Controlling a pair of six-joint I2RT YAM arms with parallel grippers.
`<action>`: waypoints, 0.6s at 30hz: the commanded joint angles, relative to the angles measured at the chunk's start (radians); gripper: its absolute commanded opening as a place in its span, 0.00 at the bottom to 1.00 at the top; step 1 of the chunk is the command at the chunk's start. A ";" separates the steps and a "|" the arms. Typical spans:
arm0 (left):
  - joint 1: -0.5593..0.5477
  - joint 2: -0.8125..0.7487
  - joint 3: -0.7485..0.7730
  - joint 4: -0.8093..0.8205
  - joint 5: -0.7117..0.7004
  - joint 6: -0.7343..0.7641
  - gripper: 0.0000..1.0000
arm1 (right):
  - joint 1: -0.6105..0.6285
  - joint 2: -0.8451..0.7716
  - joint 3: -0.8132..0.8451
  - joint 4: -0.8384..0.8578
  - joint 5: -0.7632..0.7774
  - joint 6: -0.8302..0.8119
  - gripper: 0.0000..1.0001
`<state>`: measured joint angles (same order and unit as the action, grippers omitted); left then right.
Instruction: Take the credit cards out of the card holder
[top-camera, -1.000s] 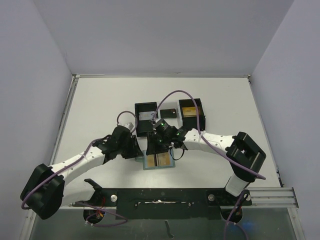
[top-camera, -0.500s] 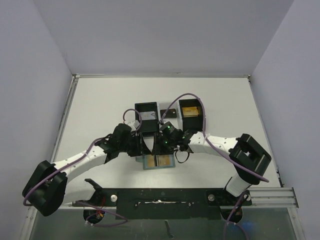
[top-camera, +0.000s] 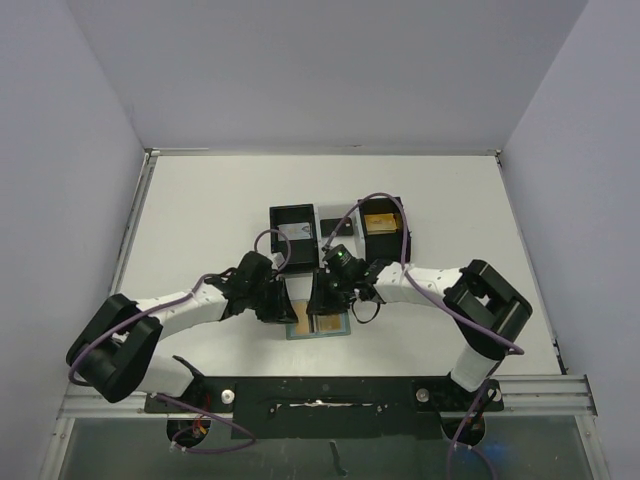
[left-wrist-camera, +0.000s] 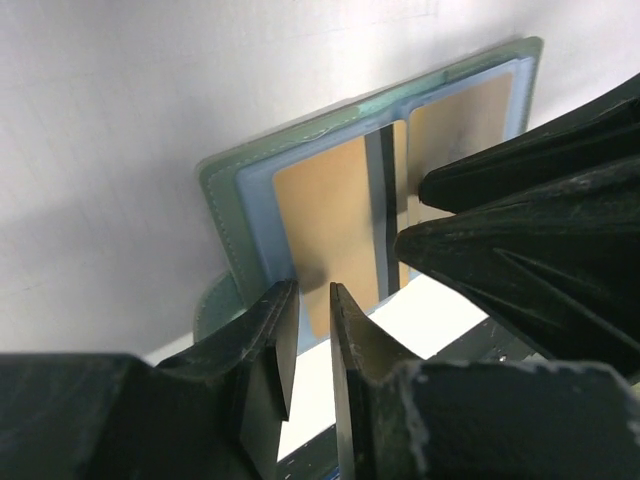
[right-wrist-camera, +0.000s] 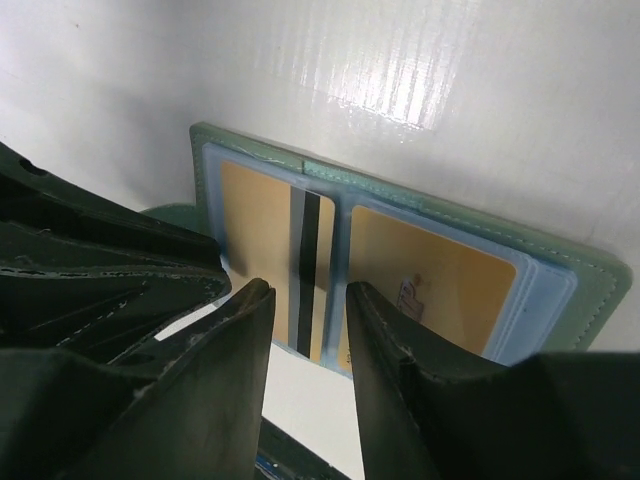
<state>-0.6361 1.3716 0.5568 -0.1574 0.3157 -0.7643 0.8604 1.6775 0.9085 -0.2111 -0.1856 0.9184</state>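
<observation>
Moved: both my claws have come in closer over the card holder (top-camera: 318, 331) since a second ago, and my left arm has swung inward.
Left claw (left-wrist-camera: 312, 295): fingers nearly together with a thin slit between them. Nothing is pinched. The tips hover at the holder's edge.
Right claw (right-wrist-camera: 308, 295): fingers spread a bit wider and gripping nothing. The dark stripe shows through the gap.
Card holder: lies open and flat on the table (top-camera: 200, 220) just in front of the arm bases, blue lining up, with both my claws crowding over it.
Striped gold card (right-wrist-camera: 255, 235): sits in one half of the holder, right beneath both claws.
Second gold card (right-wrist-camera: 430, 280): in the other half, beside the first.
Left box (top-camera: 293, 208): beyond the holder, with a pale card (top-camera: 298, 232) inside.
Right box (top-camera: 361, 225): next to it, holding another gold card (top-camera: 378, 222).
</observation>
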 joint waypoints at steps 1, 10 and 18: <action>-0.006 0.020 0.044 -0.024 -0.026 0.036 0.18 | -0.027 0.013 -0.024 0.062 -0.060 0.022 0.36; -0.007 0.051 0.041 -0.047 -0.047 0.057 0.16 | -0.034 0.049 -0.020 0.114 -0.122 0.017 0.29; -0.007 0.052 0.042 -0.069 -0.065 0.067 0.14 | -0.054 0.047 -0.055 0.193 -0.176 0.025 0.17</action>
<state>-0.6399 1.4048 0.5789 -0.1833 0.3035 -0.7349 0.8169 1.7298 0.8745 -0.0982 -0.3172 0.9360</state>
